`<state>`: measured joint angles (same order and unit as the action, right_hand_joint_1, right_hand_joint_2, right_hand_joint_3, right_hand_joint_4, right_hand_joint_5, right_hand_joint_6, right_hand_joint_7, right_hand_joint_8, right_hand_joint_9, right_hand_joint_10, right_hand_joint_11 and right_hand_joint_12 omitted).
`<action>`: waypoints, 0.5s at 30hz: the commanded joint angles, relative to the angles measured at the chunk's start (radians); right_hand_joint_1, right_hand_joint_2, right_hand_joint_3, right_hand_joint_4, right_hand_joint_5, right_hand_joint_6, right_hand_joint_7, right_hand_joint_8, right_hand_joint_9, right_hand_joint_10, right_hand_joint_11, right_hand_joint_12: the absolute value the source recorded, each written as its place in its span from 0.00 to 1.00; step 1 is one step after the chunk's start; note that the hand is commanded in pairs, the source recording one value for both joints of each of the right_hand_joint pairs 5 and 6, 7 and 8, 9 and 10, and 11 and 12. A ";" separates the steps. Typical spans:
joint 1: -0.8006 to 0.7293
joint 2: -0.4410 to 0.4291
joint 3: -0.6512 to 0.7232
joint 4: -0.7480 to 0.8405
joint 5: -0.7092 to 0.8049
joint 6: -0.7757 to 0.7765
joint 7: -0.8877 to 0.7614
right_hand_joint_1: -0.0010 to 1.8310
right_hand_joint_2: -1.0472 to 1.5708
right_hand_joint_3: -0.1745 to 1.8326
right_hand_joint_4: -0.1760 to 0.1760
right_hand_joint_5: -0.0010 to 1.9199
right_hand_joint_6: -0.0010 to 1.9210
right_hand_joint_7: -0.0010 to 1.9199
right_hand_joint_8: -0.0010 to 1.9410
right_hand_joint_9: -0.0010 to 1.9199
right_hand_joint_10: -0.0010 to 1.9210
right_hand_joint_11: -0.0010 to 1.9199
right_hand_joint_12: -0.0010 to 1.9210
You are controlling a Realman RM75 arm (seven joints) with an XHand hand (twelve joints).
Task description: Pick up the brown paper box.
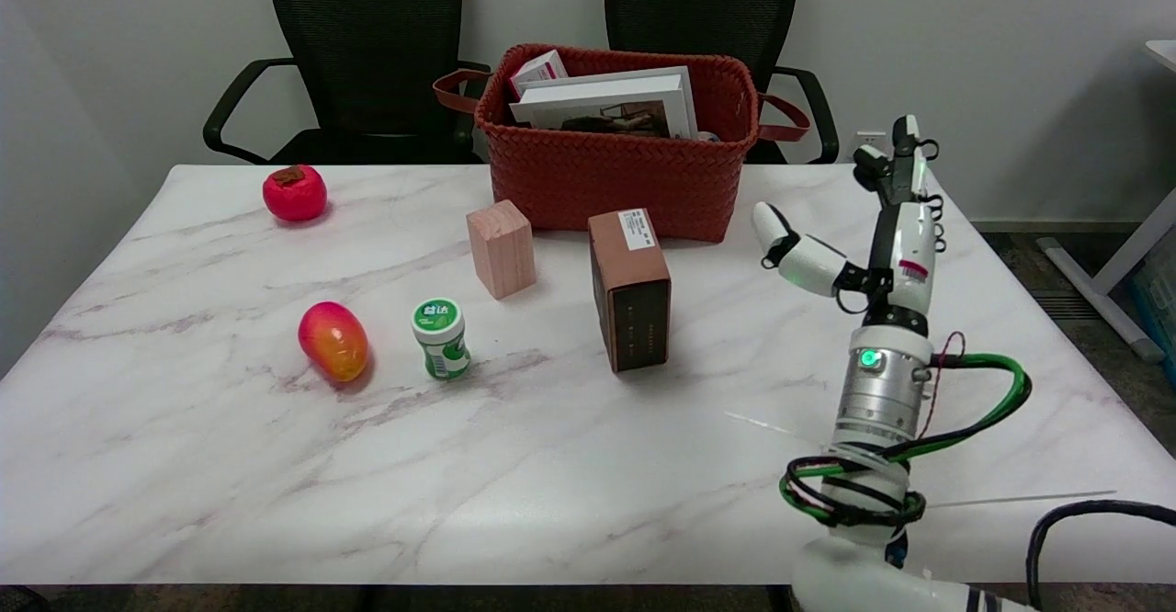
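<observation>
The brown paper box (630,289) is standing upright near the middle of the counter (551,465), a tall rectangular carton with matte cardboard sides, a darker front panel and a small white label on its top face. It is sitting just in front of the woven basket (606,185), apart from it. The right hand (868,226) is hovering above the counter at about 3 o'clock from the box, well apart from it, holding nothing: its glossy black-and-white fingers (905,148) are pointing upward while the thumb (795,249) is sticking out toward the box, so the hand is lying spread open. Below the hand a brushed-metal wrist cylinder is glowing with a green light, and green and black cables are looping around the arm.

The counter is showing a smooth white marble pattern with grey-brown veins. The basket, reddish-brown and tightly plaited with strap handles, is holding a flat white box and a smaller carton. At 10 o'clock from the brown box a pale pink wooden block (501,248) is standing on end. At 9 o'clock a small green-and-white plastic jar (441,338) is standing, and beyond it an oval red-orange mango (333,341) is lying. A round red persimmon (294,192) is resting at the far left. Two black mesh chairs (367,42) are standing behind the counter
</observation>
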<state>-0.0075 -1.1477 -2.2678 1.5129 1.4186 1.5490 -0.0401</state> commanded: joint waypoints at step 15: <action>-0.057 -0.163 -0.245 0.057 -0.055 0.108 0.017 0.50 0.58 0.37 0.50 0.00 0.00 0.22 0.22 0.25 0.24 0.17 0.17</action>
<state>-0.0319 -1.2249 -2.4247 1.5679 1.3987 1.6370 -0.0296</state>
